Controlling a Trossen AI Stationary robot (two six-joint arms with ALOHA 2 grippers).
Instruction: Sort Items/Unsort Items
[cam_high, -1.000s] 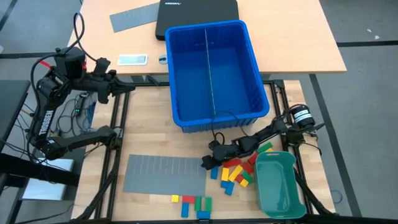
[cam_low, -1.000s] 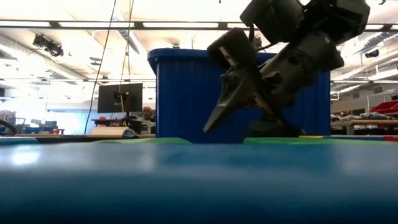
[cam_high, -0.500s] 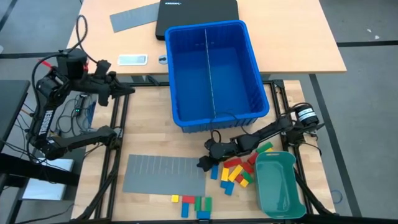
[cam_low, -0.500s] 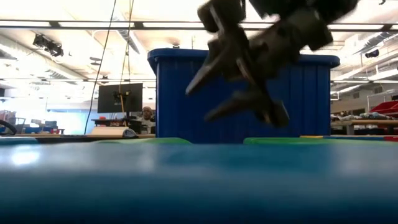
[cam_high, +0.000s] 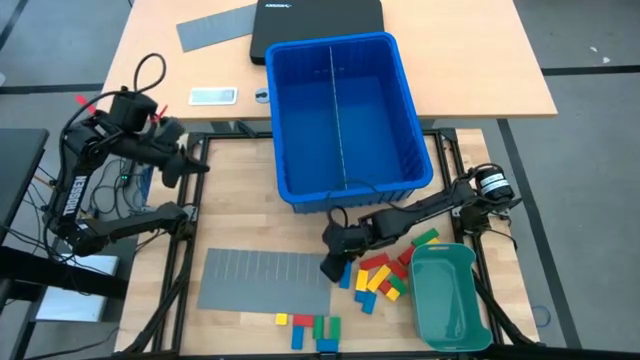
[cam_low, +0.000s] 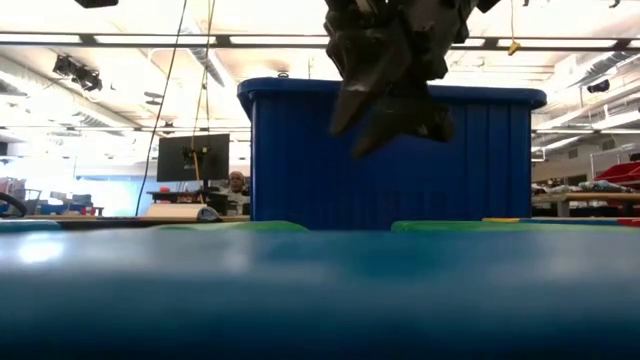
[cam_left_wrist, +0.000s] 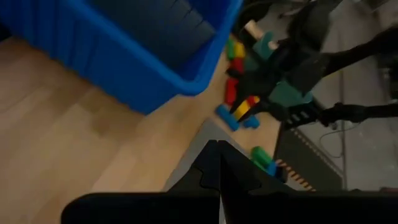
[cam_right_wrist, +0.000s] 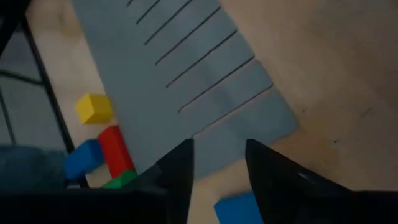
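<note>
The items are small red, yellow, green and blue blocks. One heap (cam_high: 380, 277) lies on the wooden table between the grey slotted sheet (cam_high: 265, 280) and the teal tray (cam_high: 445, 295). A short row (cam_high: 310, 325) lies at the sheet's near edge. My right gripper (cam_high: 330, 268) hangs open above the sheet's right corner (cam_right_wrist: 261, 118), pointing down, with nothing between its fingers. A blue block (cam_right_wrist: 239, 208) lies on the table just below it. My left gripper (cam_high: 195, 167) is shut and empty, raised over the table's far left.
A big blue bin (cam_high: 345, 115) with a middle divider stands at the table's far side, close behind my right arm. On the desk beyond it lie a second grey sheet (cam_high: 215, 28) and a black case (cam_high: 315, 25). Bare wood (cam_high: 240, 210) lies left of the bin.
My right gripper has risen from the table beside the heap, rolled about its own axis and tipped more steeply down. The gap between its fingers has narrowed. My left gripper has tipped downward and sunk a little toward the table's near edge. No block has moved.
</note>
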